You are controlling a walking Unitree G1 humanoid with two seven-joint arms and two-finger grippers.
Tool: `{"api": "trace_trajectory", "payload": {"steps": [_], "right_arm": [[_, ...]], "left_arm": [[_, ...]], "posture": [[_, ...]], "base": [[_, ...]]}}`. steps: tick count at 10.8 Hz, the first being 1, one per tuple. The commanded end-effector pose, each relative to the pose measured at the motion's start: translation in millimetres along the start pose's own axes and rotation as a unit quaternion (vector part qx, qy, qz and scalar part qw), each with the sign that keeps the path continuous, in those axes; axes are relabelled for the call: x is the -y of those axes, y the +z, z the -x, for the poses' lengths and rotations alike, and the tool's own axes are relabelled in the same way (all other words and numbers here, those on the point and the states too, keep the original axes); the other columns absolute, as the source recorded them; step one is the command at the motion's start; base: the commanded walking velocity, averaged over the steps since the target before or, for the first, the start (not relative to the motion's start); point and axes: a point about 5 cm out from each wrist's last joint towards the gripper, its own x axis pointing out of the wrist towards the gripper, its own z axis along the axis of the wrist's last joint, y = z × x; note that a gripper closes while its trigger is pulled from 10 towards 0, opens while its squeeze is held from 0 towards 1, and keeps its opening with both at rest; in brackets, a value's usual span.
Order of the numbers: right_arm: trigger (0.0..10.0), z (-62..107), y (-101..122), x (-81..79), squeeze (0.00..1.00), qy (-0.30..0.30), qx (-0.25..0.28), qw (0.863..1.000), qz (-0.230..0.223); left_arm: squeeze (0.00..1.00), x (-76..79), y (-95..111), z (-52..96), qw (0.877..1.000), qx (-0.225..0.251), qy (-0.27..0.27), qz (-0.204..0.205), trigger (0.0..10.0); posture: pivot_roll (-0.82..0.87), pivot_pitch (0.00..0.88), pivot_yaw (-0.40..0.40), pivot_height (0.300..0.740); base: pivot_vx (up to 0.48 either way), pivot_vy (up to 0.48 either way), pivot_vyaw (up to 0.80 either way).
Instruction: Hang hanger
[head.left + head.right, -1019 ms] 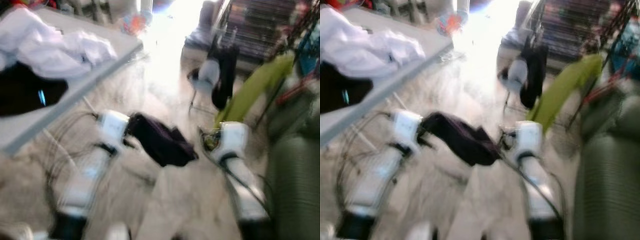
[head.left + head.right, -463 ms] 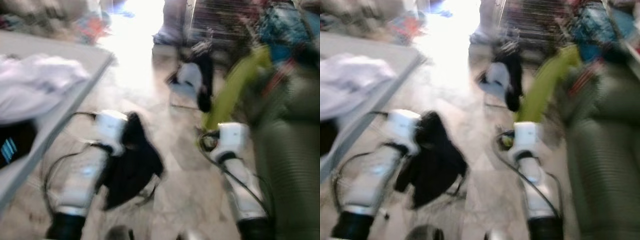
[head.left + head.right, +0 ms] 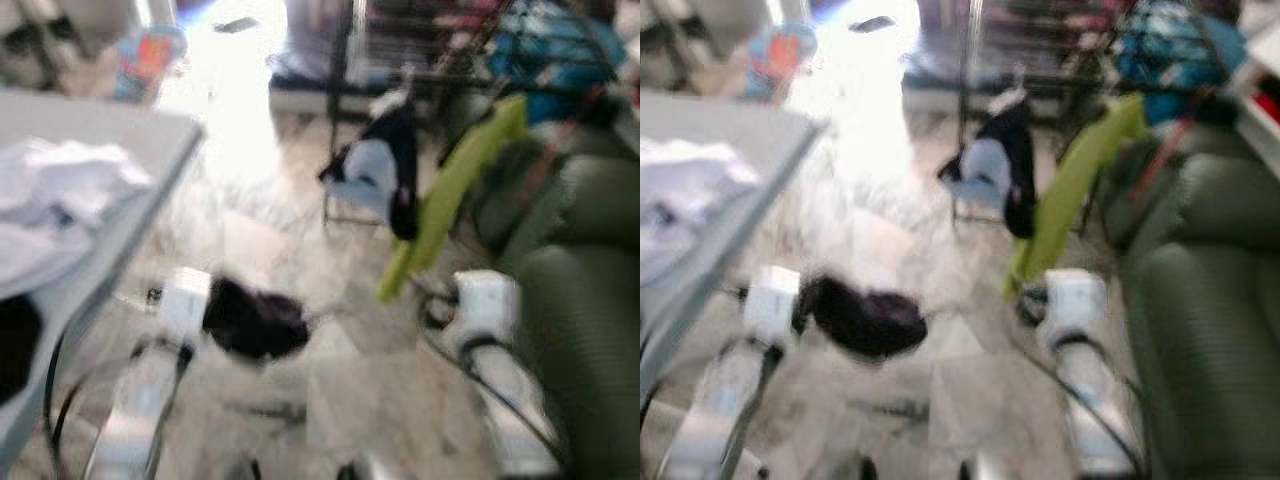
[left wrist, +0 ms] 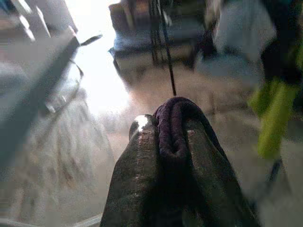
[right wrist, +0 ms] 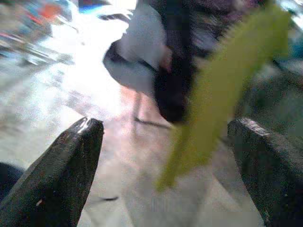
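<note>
Dark soft cloth garment point(image 4: 173, 127) — matt, glossy stone floor point(image 3: 360, 390)

My two arms read as pale silver tubes, each ending in a boxy white wrist block, with thin black cables looping alongside. From the wrist cameras, the left gripper point(image 4: 173, 156) has long black fingers with a scuffed sheen; the right gripper point(image 5: 165, 156) shows two dark, tapered, matte fingers point(image 5: 61, 165).

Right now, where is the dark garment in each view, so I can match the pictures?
Left eye view: dark garment at lower left, by the left gripper.
Right eye view: lower left, same place.
Left wrist view: centre, pinched between the fingers.
Right wrist view: I cannot make it out.
Shared landmark: green cloth.
</note>
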Motion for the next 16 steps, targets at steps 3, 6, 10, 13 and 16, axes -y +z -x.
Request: {"api": "trace_trajectory", "payload": {"steps": [3,6,10,13,16], "right_arm": [[10.0,5.9,-2.9,11.4,0.0,-0.014,-0.01,1.0,0.009],[10.0,4.8,-1.7,8.8,0.0,-0.013,-0.01,1.0,0.011],[10.0,3.9,-1.1,8.4,0.0,-0.017,-0.009,1.0,0.008],[10.0,2.5,-1.0,9.7,0.0,-0.019,-0.01,1.0,0.007],[10.0,0.8,-0.5,9.6,0.0,-0.019,-0.009,1.0,0.008]], "left_arm": [[0.0,7.7,4.5,1.4,1.0,0.012,-0.004,0.0,10.0],[0.0,8.9,9.0,-3.8,1.0,0.017,-0.008,0.012,10.0],[0.0,9.1,9.4,-5.3,1.0,0.018,-0.015,0.014,10.0],[0.0,10.6,10.0,-8.9,0.999,0.017,-0.016,0.024,10.0],[0.0,11.9,11.8,-9.6,0.999,0.023,-0.031,0.035,10.0]], "posture": [[-0.01,0.051,-0.025,0.74],[-0.01,0.053,-0.025,0.74],[-0.02,0.056,-0.021,0.74],[-0.02,0.053,-0.022,0.74],[-0.02,0.049,-0.022,0.74]], "base": [[0.0,0.0,0.0],[0.0,-0.145,0.0],[0.0,-0.436,0.0],[0.0,-0.104,0.0],[0.0,0.258,0.0]]}}
